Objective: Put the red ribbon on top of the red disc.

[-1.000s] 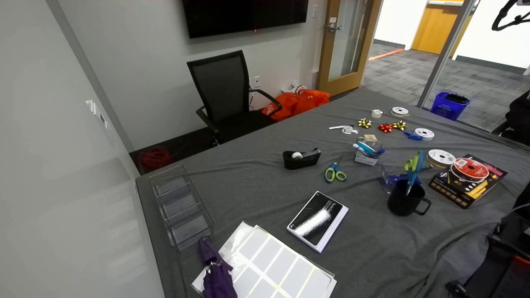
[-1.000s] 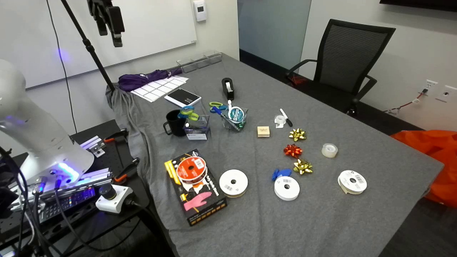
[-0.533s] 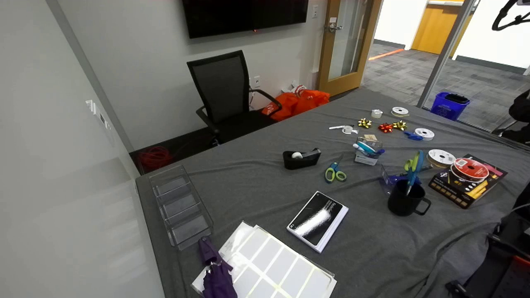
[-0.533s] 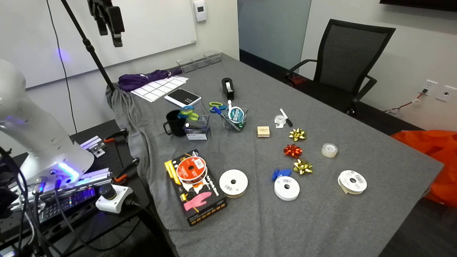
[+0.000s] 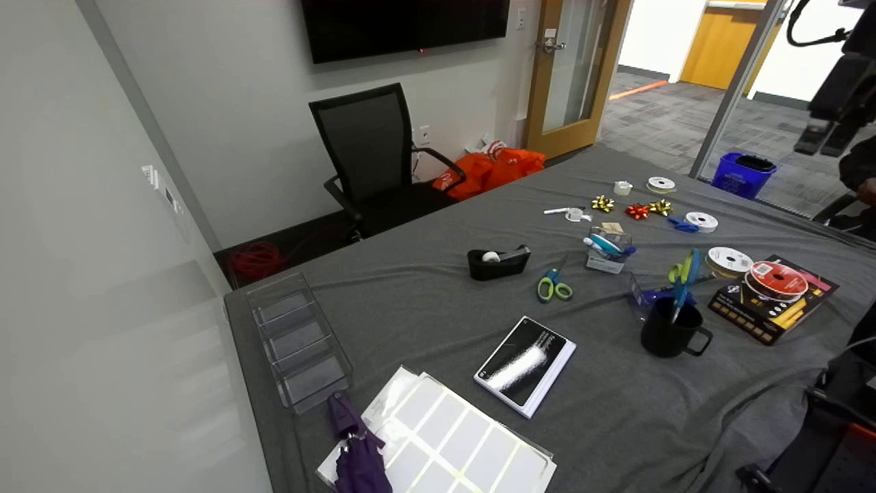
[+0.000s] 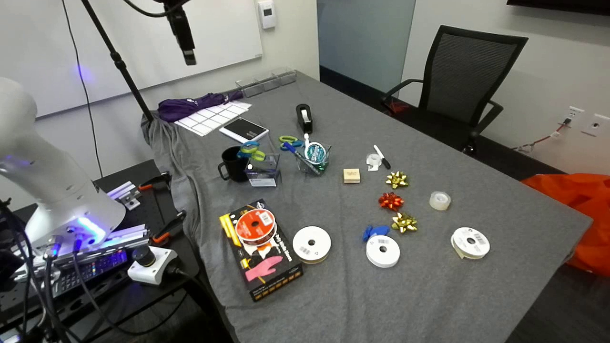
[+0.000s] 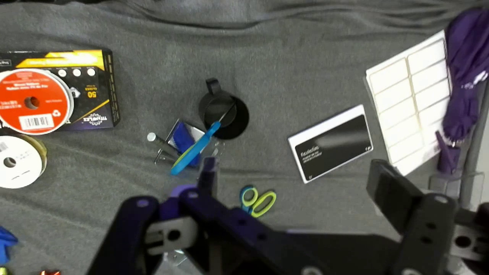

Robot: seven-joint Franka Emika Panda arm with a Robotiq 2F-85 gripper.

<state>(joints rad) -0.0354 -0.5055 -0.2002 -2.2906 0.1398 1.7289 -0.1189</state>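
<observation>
The red ribbon is a shiny red bow (image 6: 391, 201) on the grey table between two gold bows, also seen in an exterior view (image 5: 637, 211). A sliver of red (image 7: 49, 272) shows at the wrist view's bottom edge. The red disc (image 6: 255, 225) is the flat red face of a spool lying on a black box, also seen in an exterior view (image 5: 779, 278) and the wrist view (image 7: 32, 102). My gripper (image 7: 293, 167) is open and empty, with wide-apart fingers, high above the table. It shows in both exterior views (image 5: 823, 140) (image 6: 189, 57), away from the bow and disc.
The black glove box (image 6: 271, 267) bears the disc. White spools (image 6: 311, 244) (image 6: 383, 251) (image 6: 470, 243) lie around. A black mug (image 6: 234, 164) with upright scissors, a pen holder (image 6: 314, 162), a blue bow (image 6: 376, 232) and a tape roll (image 6: 440, 200) stand on the table.
My gripper has moved and turned: it has come into view at the right in an exterior view and shifted right with a different angle in an exterior view. The table objects have not moved.
</observation>
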